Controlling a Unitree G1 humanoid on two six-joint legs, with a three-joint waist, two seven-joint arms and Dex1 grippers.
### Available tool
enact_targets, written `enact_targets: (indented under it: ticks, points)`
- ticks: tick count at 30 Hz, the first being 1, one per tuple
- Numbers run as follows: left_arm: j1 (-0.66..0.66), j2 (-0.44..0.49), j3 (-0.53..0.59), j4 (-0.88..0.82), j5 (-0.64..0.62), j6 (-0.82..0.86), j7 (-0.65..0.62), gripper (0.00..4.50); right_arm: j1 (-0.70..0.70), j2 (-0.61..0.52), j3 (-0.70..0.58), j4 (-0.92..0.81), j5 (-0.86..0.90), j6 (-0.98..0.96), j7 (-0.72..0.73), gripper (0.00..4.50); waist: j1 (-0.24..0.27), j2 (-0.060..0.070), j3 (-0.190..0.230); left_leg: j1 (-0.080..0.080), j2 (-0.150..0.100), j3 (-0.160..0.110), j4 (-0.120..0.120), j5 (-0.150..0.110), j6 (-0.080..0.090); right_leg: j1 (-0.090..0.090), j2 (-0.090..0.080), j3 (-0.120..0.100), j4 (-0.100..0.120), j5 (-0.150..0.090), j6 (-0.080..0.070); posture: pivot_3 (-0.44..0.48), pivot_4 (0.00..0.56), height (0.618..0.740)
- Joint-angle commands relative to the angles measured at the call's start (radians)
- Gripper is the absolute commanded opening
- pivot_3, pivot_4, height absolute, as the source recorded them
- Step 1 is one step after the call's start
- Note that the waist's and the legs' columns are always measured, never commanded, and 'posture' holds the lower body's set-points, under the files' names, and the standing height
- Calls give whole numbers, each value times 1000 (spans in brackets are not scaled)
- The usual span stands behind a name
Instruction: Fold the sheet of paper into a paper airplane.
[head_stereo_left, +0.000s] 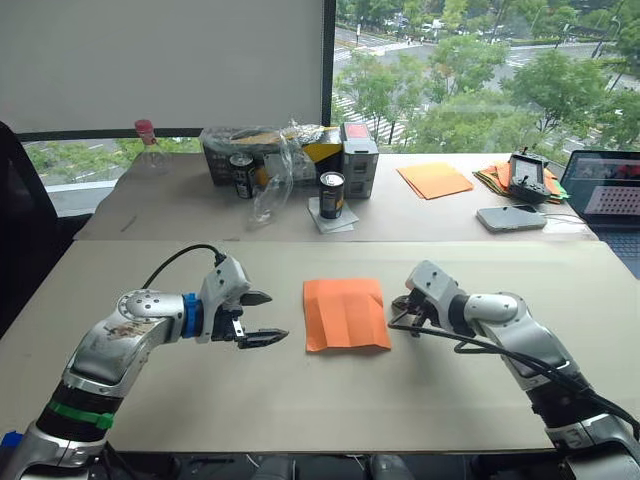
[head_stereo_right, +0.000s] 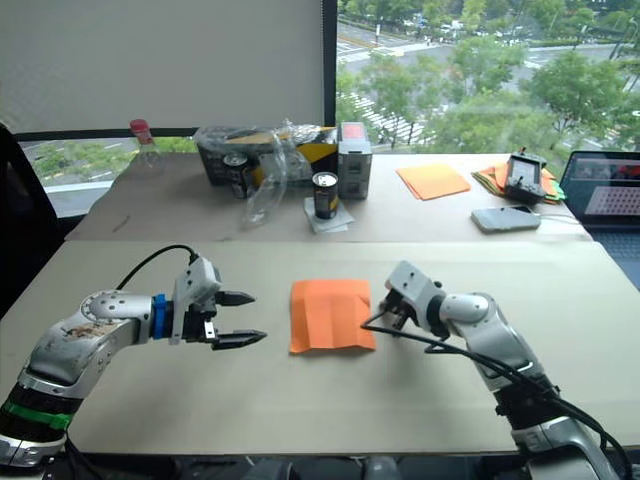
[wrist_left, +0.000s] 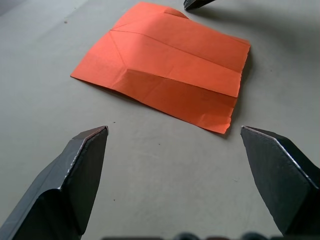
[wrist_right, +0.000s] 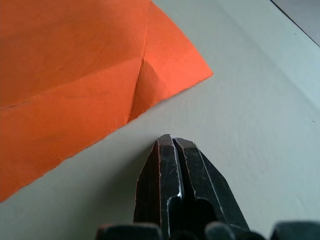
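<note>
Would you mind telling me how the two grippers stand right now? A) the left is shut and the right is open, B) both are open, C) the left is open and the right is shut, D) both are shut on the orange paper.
C: the left gripper has its fingers spread wide, while the right gripper has its fingers pressed together just short of the sheet of paper, holding nothing.

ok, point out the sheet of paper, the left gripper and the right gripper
sheet of paper (head_stereo_left: 345, 313), left eye view, middle of the sheet
left gripper (head_stereo_left: 264, 318), left eye view, between open fingertips
right gripper (wrist_right: 172, 142), right wrist view, shut fingertips
</note>
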Motion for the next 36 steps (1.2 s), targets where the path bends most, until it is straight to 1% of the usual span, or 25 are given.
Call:
enact_targets:
  ticks: [1, 4, 9, 12, 16, 18, 20, 21, 22, 24, 27, 28, 29, 30, 31, 34, 36]
  points:
    - [9, 34, 27, -31, 6, -12, -6, 4500, -21, 63, 47, -9, 6, -7, 37, 77, -4, 0, 0, 0, 0, 0, 0, 0, 0, 0, 0, 0, 0, 0, 0, 0, 150, 670]
    - [22, 49, 34, -29, 9, -17, -6, 4500, -30, 111, 74, -39, 2, 32, 45, 77, -14, 0, 0, 0, 0, 0, -1, 0, 0, 0, 0, 0, 0, 0, 0, 0, 150, 670]
    - [26, 54, 39, -24, 11, -24, -2, 4500, -31, 140, 76, -83, -1, 90, 34, 77, -14, 0, 0, 0, 0, 0, -1, 0, 0, -1, 0, 0, 0, 0, 0, 0, 150, 670]
    - [22, 37, 30, -20, 12, -29, 6, 4500, -27, 157, 76, -103, -5, 108, 25, 77, -15, 0, 0, 0, 0, -1, -1, 0, 0, -1, 0, 0, 0, 0, 0, 0, 150, 670]
    - [-7, -13, 26, -8, -6, -22, 27, 4500, -27, 141, 57, -126, -16, 125, 15, 77, -11, 0, 0, 0, -1, -1, -1, 0, 0, -1, 0, 0, 0, 0, 0, 0, 150, 670]
    - [-34, -37, 22, 16, 9, -31, 44, 3947, -22, 123, 21, -157, 5, 147, 15, 0, -5, 0, 0, 0, -1, -1, 0, 0, 0, -1, 0, 0, 0, 0, 0, 0, 150, 670]
    - [-76, -70, 15, 51, 15, -46, 50, 3400, 6, 69, -65, -218, 48, 175, 30, 0, 2, 0, 0, 0, -1, -1, 0, 0, 0, -1, 0, 0, 0, 0, 0, 0, 150, 670]
    - [-90, -79, 13, 64, 16, -51, 48, 2932, 15, 52, -88, -238, 60, 184, 34, 0, 9, 0, 0, 0, -1, -1, 0, 0, 0, 0, -1, 0, 0, 0, 0, 0, 150, 670]
    - [-103, -89, 4, 77, 24, -63, 45, 2685, 26, 37, -107, -259, 75, 199, 38, 0, 10, 0, 0, 0, -2, -1, 0, 0, 0, 0, -1, 0, 0, 0, 0, 0, 150, 670]
    - [-124, -104, -28, 106, 57, -102, 40, 1968, 41, 31, -124, -279, 87, 205, 27, 0, 10, 0, 0, 0, -2, 0, 0, 0, 0, 0, -1, 0, 0, 0, 0, 0, 150, 670]
    - [-163, -163, -114, 159, 112, -122, 44, 928, 62, 27, -116, -272, 68, 186, 4, 0, 10, 0, 0, 0, -1, 0, 0, 0, 0, 0, -1, 0, 0, 0, 0, 0, 150, 670]
    - [-171, -177, -131, 174, 127, -126, 45, 647, 63, 31, -119, -272, 69, 185, -5, 0, 10, 0, 0, 0, -1, 0, 0, 0, 0, 0, -1, 0, 0, 0, 0, 0, 150, 670]
    - [-179, -200, -143, 202, 142, -133, 58, 233, 65, 35, -125, -274, 70, 188, -16, 0, 9, 0, 0, 0, -1, 0, 0, 0, 0, 0, -1, 0, 0, 0, 0, 0, 150, 670]
    - [-185, -230, -144, 243, 152, -154, 75, 28, 70, 40, -131, -273, 69, 187, -30, 0, 8, 0, 0, 0, -1, 1, 0, 0, 0, 0, -1, 1, 0, 0, 0, 0, 150, 670]
    - [-189, -251, -143, 272, 160, -172, 85, 28, 74, 42, -133, -273, 69, 186, -39, 0, 7, 0, 0, 0, -2, 1, 0, 0, 0, 0, -1, 1, 0, 0, 0, 0, 150, 670]
    - [-193, -243, -179, 334, 214, -197, 67, 28, 92, 50, -132, -282, 75, 188, -59, 0, 6, 0, 0, 0, -1, 1, 0, 0, 0, 0, -1, 1, 0, 0, 0, 0, 150, 670]
    - [-192, -243, -188, 363, 228, -198, 56, 28, 110, 54, -132, -301, 82, 198, -70, 0, 7, 0, 0, 0, -1, 1, 0, 0, 0, -1, -1, 1, 0, 0, 0, 0, 150, 670]
